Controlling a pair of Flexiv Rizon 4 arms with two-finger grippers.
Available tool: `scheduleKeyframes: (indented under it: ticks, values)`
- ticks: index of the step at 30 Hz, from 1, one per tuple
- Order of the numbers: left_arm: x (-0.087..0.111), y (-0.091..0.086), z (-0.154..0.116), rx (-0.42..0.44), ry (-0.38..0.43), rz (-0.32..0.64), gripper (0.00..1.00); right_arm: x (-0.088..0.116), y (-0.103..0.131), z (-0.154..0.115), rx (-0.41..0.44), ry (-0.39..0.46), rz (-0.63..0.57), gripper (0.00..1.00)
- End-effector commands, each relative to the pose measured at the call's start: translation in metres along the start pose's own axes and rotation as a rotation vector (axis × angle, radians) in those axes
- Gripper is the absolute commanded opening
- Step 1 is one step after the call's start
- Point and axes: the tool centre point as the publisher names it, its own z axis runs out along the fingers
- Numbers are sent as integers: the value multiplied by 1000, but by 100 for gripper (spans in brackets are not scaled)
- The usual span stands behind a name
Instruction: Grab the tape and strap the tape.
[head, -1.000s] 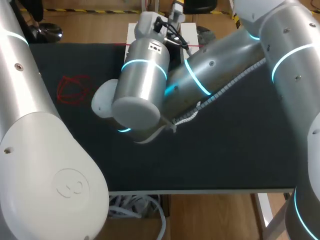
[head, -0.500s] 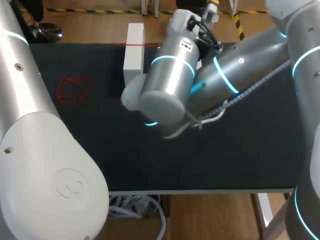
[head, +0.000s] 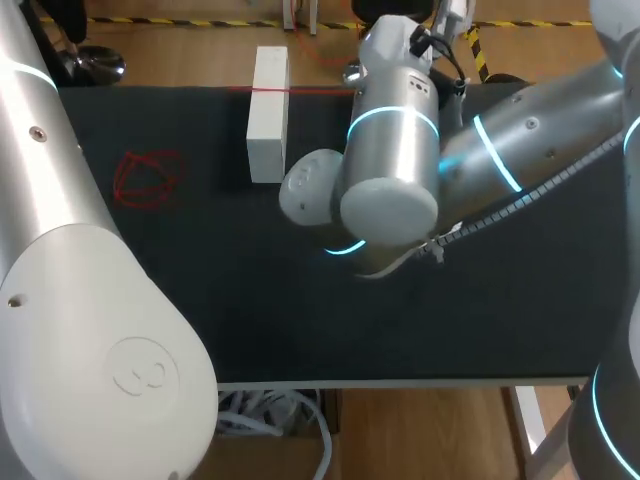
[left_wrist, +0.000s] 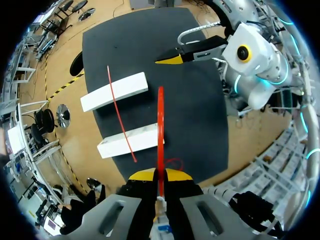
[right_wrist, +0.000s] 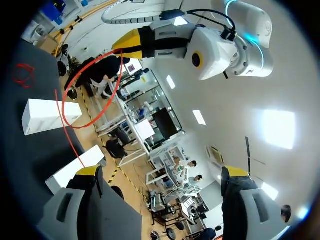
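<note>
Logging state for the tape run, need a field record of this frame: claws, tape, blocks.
left claw: shut on the red tape loop, which hangs from it
right claw: open, nothing between its fingers
white blocks: two, lying parallel and apart on the black mat
red strand: runs across both blocks
red tangle: on the mat, apart from the blocks
strapping: loop not yet around either block
</note>
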Motion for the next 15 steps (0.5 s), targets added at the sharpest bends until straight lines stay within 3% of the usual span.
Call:
scheduleKeyframes:
  ticks: [1,6,15]
  values:
    - [-1,-1,-2,-4,5,-1,0,-5,1,0,2,25,-1,100]
    - [3,22,10,-80,33,-42,0,-5,1,0,2,25,-1,100]
    - [31,95,48,-131,134,-218,0,-5,1,0,2,25,-1,100]
